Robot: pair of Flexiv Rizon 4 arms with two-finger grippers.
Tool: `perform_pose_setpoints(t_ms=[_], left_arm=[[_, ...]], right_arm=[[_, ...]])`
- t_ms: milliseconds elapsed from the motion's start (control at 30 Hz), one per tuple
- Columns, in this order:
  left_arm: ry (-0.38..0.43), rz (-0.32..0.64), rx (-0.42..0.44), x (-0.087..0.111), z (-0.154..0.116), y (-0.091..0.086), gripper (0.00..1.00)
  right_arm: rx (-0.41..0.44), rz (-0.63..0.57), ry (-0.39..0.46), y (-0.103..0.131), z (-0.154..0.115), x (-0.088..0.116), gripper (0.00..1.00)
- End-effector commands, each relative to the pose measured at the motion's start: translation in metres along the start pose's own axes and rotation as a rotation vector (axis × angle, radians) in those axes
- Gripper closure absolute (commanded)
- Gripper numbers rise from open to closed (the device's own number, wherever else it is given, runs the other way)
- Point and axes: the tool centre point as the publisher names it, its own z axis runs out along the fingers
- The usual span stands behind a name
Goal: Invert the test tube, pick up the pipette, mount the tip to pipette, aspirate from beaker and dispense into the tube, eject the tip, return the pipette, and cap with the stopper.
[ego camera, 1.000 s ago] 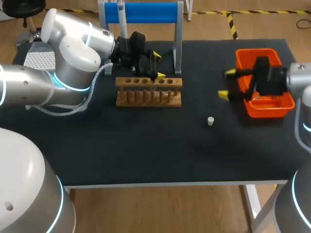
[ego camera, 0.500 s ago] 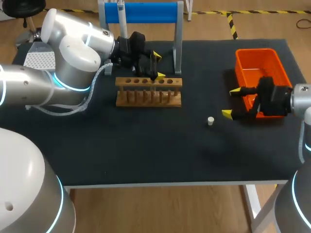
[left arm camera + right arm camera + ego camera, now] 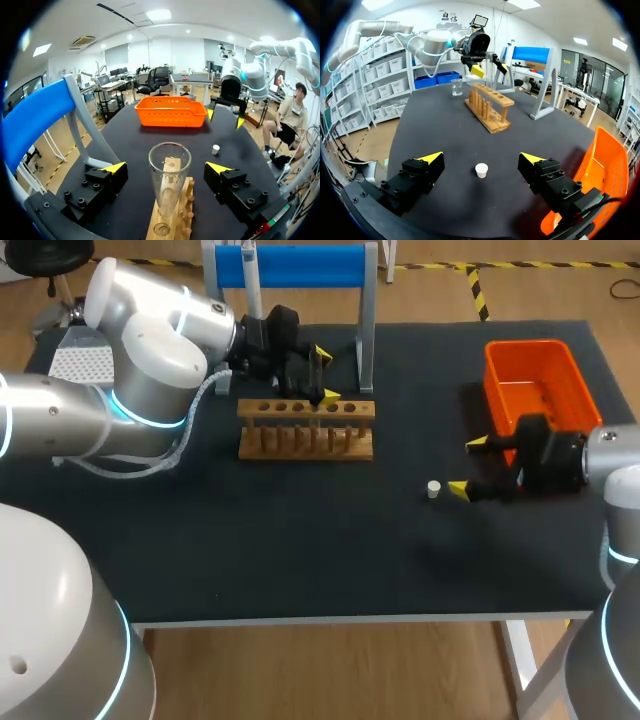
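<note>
Right gripper, spread wide, poised just beside the stopper.
The stopper is best centred between both fingers before closing.

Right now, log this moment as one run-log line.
left gripper: open, either side of upright test tube in rack, no contact | right gripper: open, stopper on table just ahead, not gripped

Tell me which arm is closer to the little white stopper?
The right arm: its jaws sit just beside the stopper. The left arm is far off, at the wooden rack.
</note>
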Motion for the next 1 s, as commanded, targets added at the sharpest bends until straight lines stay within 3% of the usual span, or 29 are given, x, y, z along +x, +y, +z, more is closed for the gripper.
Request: perform_pose_setpoints(t_ms=[33, 400, 1000], left_arm=[[0.001, 0.000, -0.001, 0.000, 0.000, 0.000, 0.00], [0.001, 0.000, -0.001, 0.000, 0.000, 0.000, 0.00], [0.001, 0.000, -0.001, 0.000, 0.000, 0.000, 0.00]], right_arm=[[-0.006, -0.003, -0.009, -0.005, 0.009, 0.005, 0.00], [-0.010, -0.072, -0.008, -0.020, 0.032, 0.014, 0.00], [-0.006, 0.010, -0.022, -0.030, 0.048, 0.000, 0.00]])
